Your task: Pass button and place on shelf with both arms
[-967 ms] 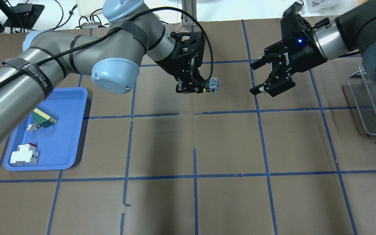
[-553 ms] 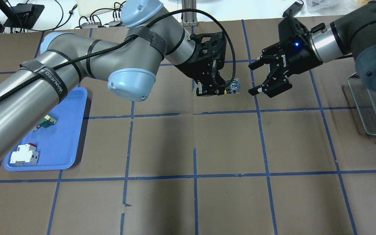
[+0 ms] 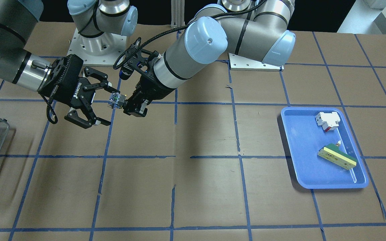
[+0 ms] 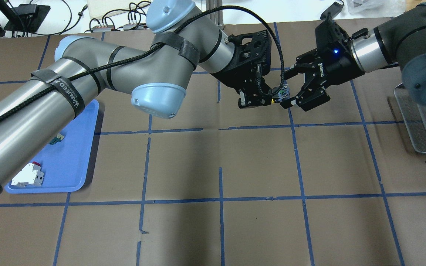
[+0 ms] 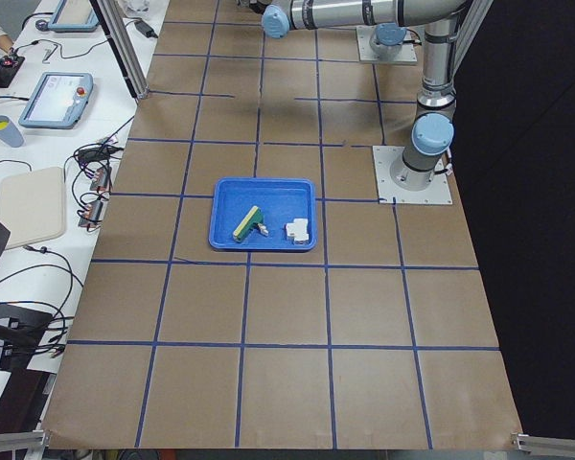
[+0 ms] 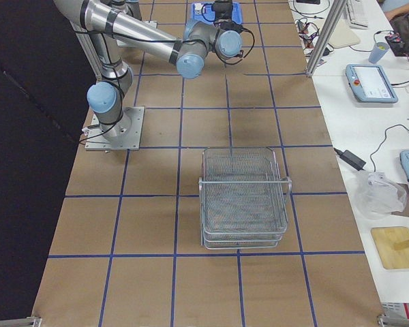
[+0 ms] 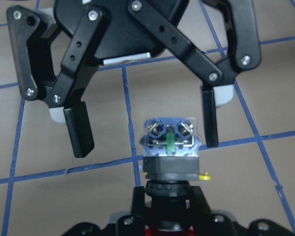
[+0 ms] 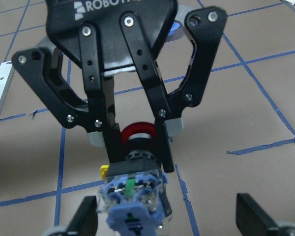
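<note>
My left gripper (image 4: 263,99) is shut on the button (image 4: 283,94) by its red cap (image 8: 137,132), held above the table with the silvery-blue block (image 7: 170,139) pointing away. My right gripper (image 4: 290,88) is open, and its fingers (image 7: 78,132) stand on either side of that block without closing on it. The same meeting shows in the front view, with the left gripper (image 3: 130,106), the button (image 3: 115,99) and the right gripper (image 3: 108,104). The wire-mesh shelf (image 4: 420,122) stands at the far right of the table, and also shows in the right side view (image 6: 244,197).
A blue tray (image 4: 83,155) at the left holds a white and red breaker block (image 4: 28,176) and a green and cream bar (image 3: 337,157). The left arm's elbow (image 4: 157,98) hangs over the tray's corner. Blue tape lines grid the brown table.
My left arm has carried the button to the right, towards the right gripper. The right gripper has barely moved, and the button's block now lies between its open fingers.
</note>
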Tool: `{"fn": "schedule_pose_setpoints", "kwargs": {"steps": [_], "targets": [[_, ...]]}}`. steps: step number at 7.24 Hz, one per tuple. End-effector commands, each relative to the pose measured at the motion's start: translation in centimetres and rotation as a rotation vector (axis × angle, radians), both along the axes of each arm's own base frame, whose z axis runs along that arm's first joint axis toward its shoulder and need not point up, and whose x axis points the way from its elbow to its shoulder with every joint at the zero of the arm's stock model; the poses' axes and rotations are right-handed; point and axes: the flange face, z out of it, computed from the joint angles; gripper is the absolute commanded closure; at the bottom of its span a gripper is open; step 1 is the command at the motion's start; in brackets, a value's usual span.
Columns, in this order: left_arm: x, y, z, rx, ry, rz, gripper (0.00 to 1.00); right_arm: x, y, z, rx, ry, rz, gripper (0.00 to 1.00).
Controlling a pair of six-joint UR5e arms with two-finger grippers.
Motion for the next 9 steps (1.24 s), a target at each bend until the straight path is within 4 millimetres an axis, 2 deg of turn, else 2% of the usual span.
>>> {"fn": "schedule_pose_setpoints", "kwargs": {"steps": [1,4,7,8,9], "targets": [[0.0,0.0,0.2,0.020,0.002,0.036,0.99,0.0,0.1,0.4,-0.003,0.001,-0.004,0.00],[-0.2,-0.1,0.4,0.065,0.022,0.108,0.99,0.3,1.0,1.7,-0.011,0.004,-0.009,0.00],[-0.3,-0.2,0.1,0.072,0.020,0.110,0.98,0.4,1.1,1.9,-0.013,-0.007,-0.012,0.00],[-0.3,-0.1,0.2,0.070,0.021,0.109,0.97,0.4,1.1,1.9,-0.015,-0.005,-0.011,0.14],[-0.4,-0.1,0.3,0.067,0.026,0.121,0.97,0.3,1.0,1.9,-0.018,-0.005,-0.011,0.33]]}}
